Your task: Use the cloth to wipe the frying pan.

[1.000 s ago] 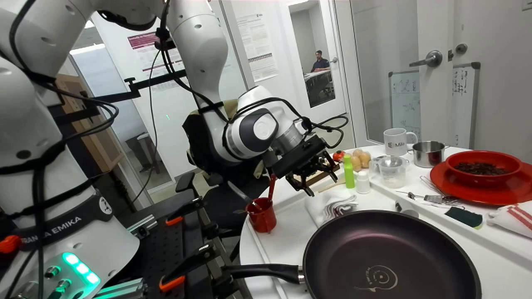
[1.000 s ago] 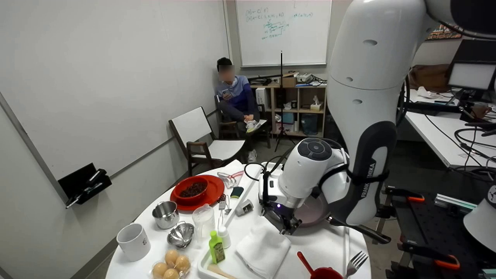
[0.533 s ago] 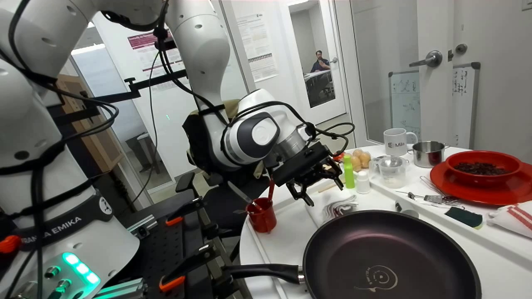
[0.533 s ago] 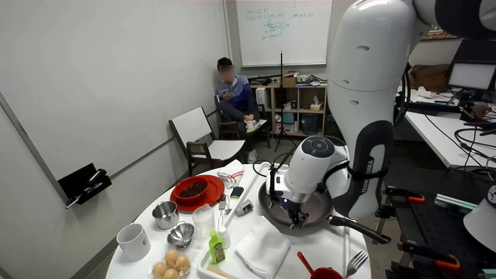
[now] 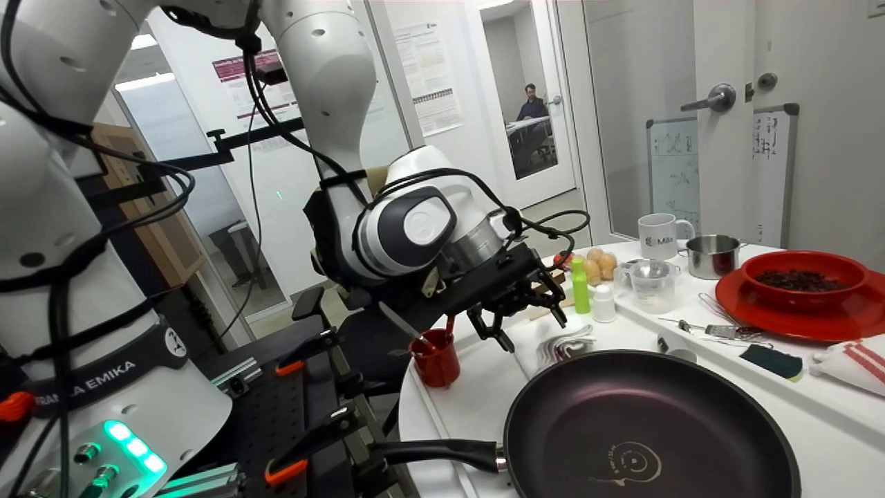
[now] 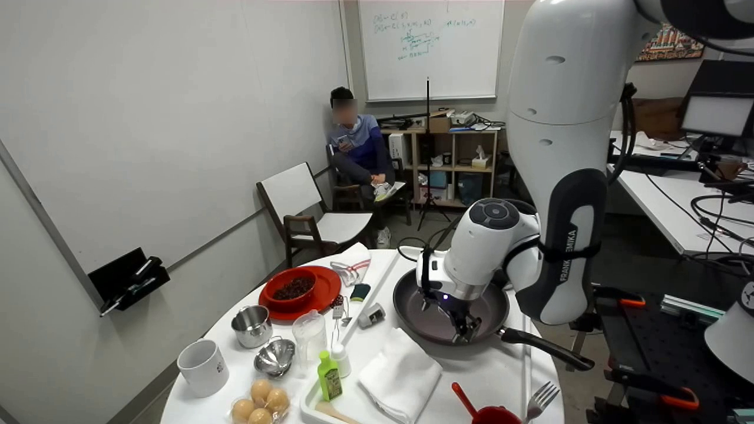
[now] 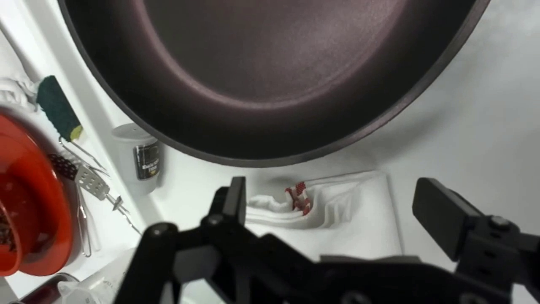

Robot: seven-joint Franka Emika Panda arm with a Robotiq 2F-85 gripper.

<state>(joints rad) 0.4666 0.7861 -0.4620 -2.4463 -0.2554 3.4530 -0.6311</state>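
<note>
The black, many-jointed gripper (image 7: 331,204) is released, its two fingers (image 7: 441,217) standing well apart. In the wrist view a folded white fabric cloth (image 7: 365,221) shows in the gap between them, a red-and-white patch (image 7: 300,197) tucked among its creases; the cloth lies on a straight-sided white tray (image 6: 483,371) with a low rim, and the fingers are clear of it. Just beside the cloth on the same tray sits a large round dark-brown frying pan (image 5: 650,422), a pale ring mark at its centre and a long black handle reaching over the tray's edge.

Next to the pan, a greyish plastic shaker (image 7: 137,162) with a black label lies on its side. In the tray's corner stand a slim lime-green bottle (image 6: 330,380) and a small white shaker (image 6: 340,360), with a pale wooden handle (image 6: 336,412) lying near them. From a small round red cup (image 5: 437,363), a metal fork (image 6: 543,397) and a red handle (image 6: 464,400) lean out.

Beyond the tray's rim, the white surface (image 6: 194,412), curved at its edge, carries light-brown eggs (image 6: 277,400) in clear wrap, a transparent measuring jug (image 6: 309,337), a stainless-steel cup (image 6: 254,337) and a white ceramic mug (image 6: 203,377). A wide red plate (image 5: 788,324) bears a red bowl (image 5: 805,299) of small dark pieces (image 5: 798,280); near it lie a dark-green sponge (image 5: 771,361) and a white towel (image 5: 849,363) with red stripes.
</note>
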